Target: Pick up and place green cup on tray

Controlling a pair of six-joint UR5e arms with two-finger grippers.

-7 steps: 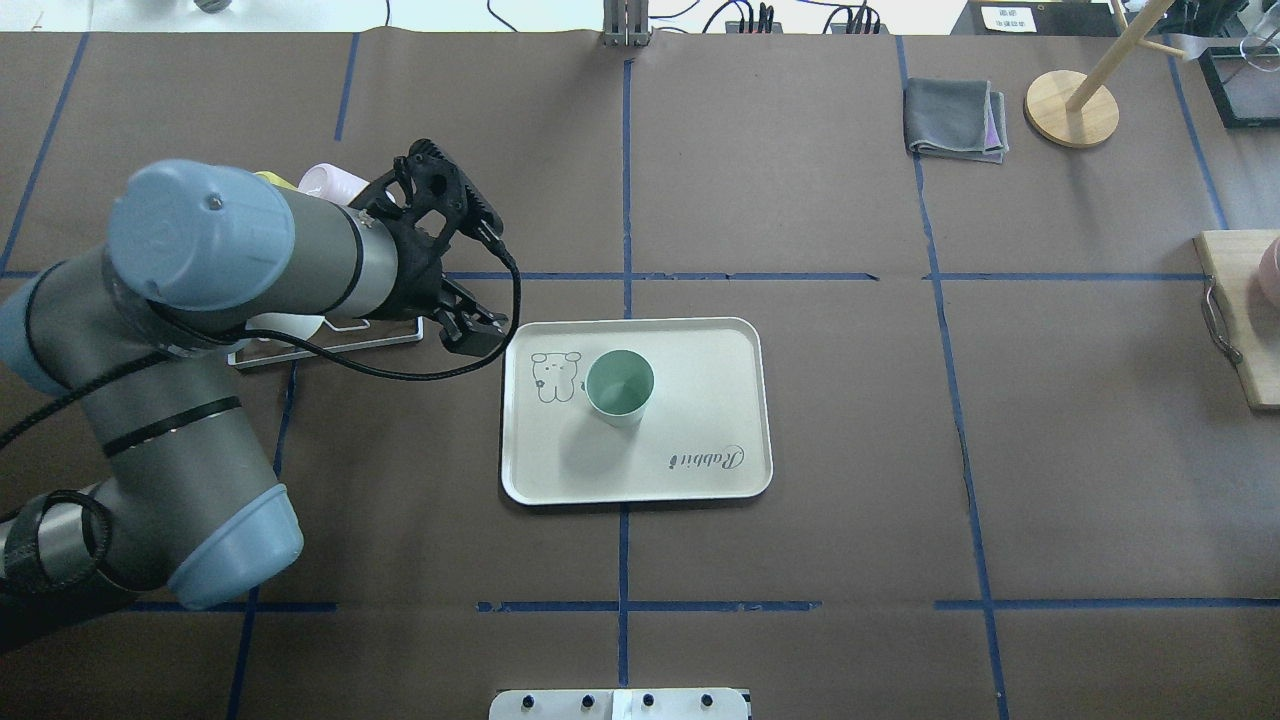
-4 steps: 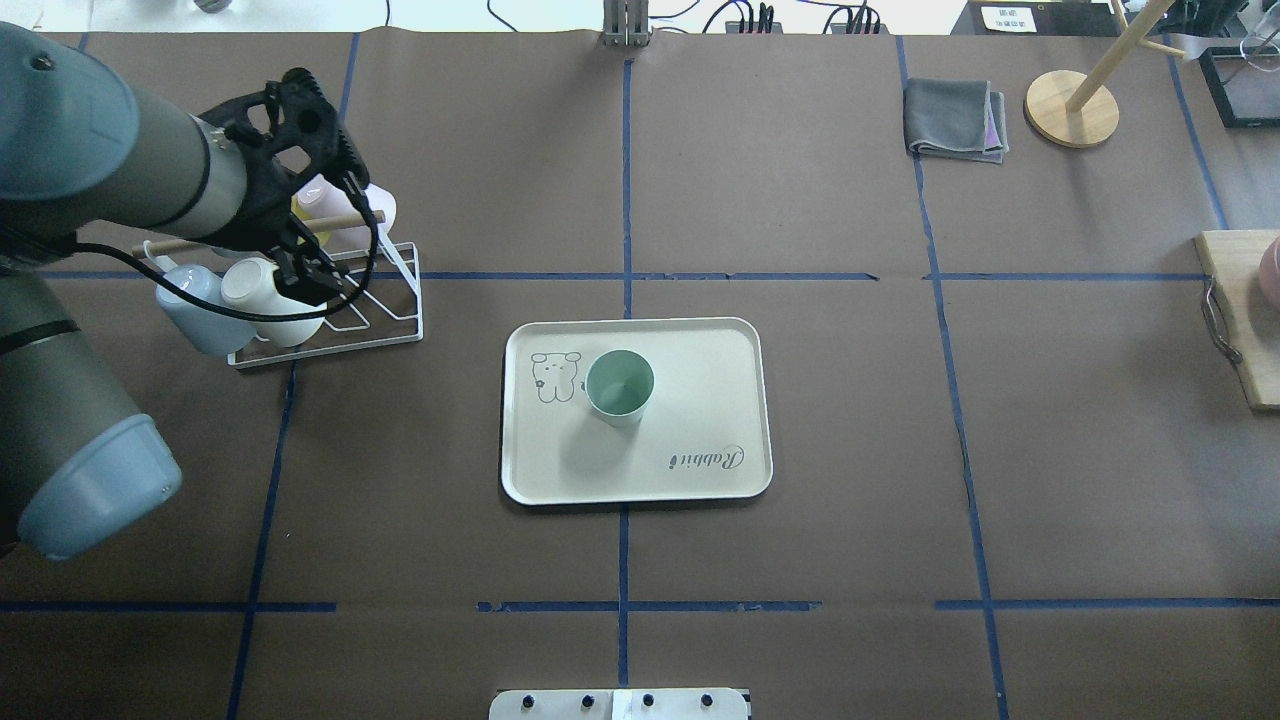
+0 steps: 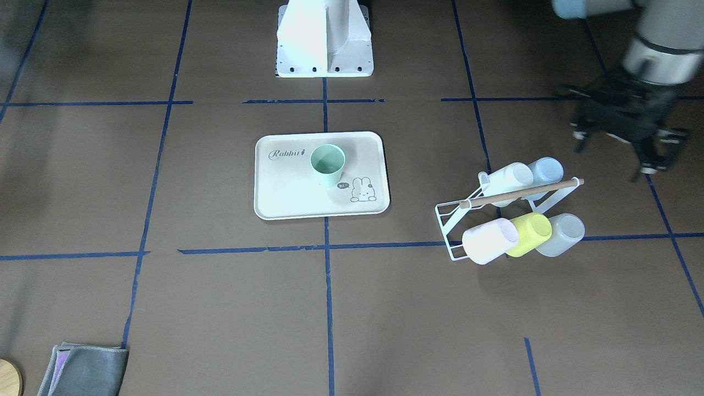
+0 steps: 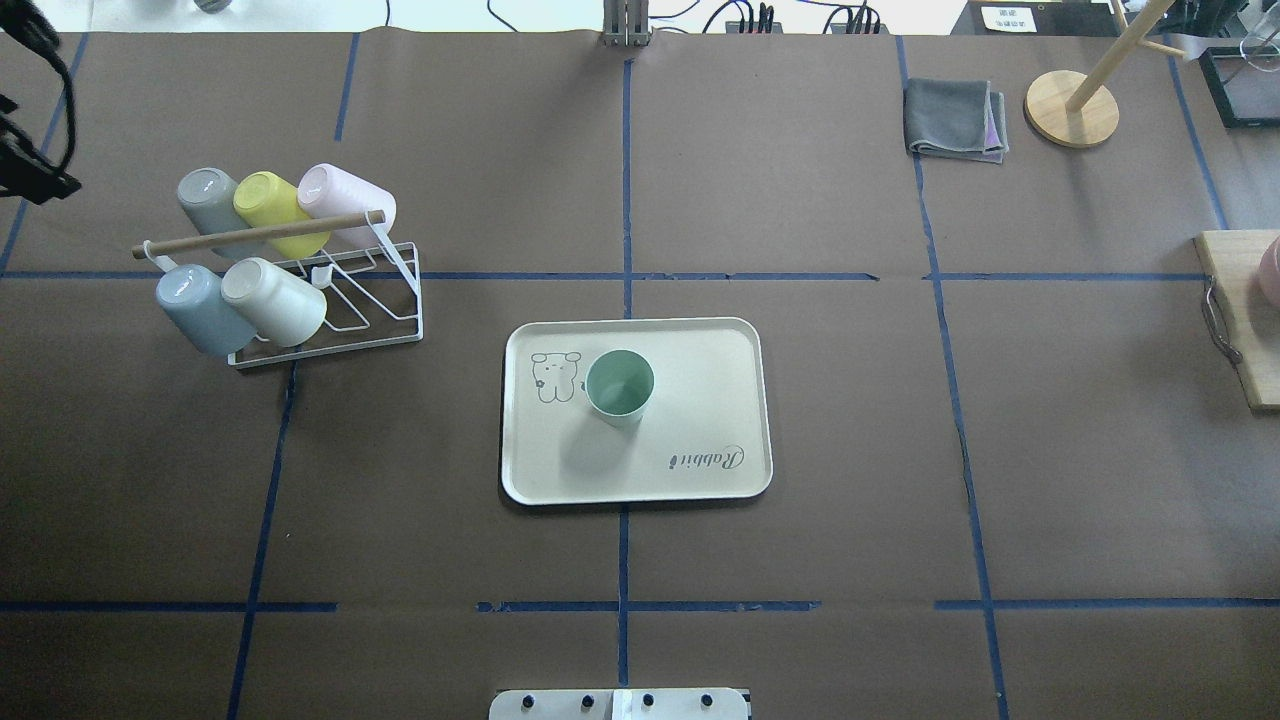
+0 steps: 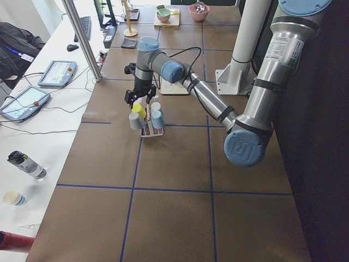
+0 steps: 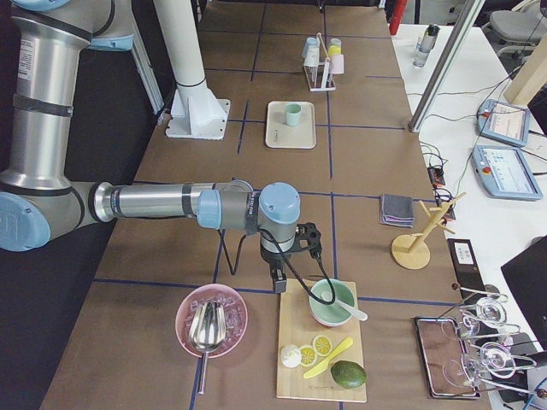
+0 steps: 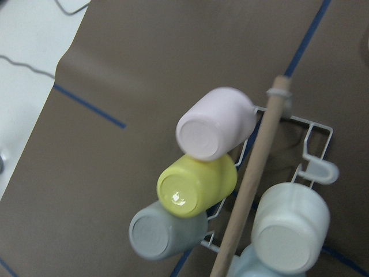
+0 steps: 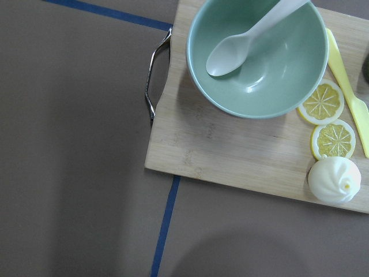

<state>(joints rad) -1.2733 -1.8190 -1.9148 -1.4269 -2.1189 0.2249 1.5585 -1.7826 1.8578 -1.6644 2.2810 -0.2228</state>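
The green cup (image 4: 620, 385) stands upright on the cream tray (image 4: 700, 420), next to the bunny drawing, with nothing touching it. It also shows in the front view (image 3: 328, 162) on the tray (image 3: 286, 192). My left gripper (image 3: 613, 157) is blurred, empty and looks open. It hangs above the table beyond the cup rack (image 3: 456, 220), far from the tray. In the overhead view only its edge (image 4: 25, 160) shows at the far left. My right gripper (image 6: 286, 273) hovers at the wooden board's edge; it is open.
The white wire rack (image 4: 340, 310) holds several cups upside down and tilted, among them a bright yellow-green one (image 4: 270, 205) and a pale blue one (image 4: 195, 300). A grey cloth (image 4: 955, 118) and a wooden stand (image 4: 1070, 108) sit far right. The cutting board (image 8: 230, 156) carries a green bowl (image 8: 259, 63).
My left arm has pulled away from the tray's left edge, passed over the rack, and gone to the far left of the table. The green cup has stayed put on the tray.
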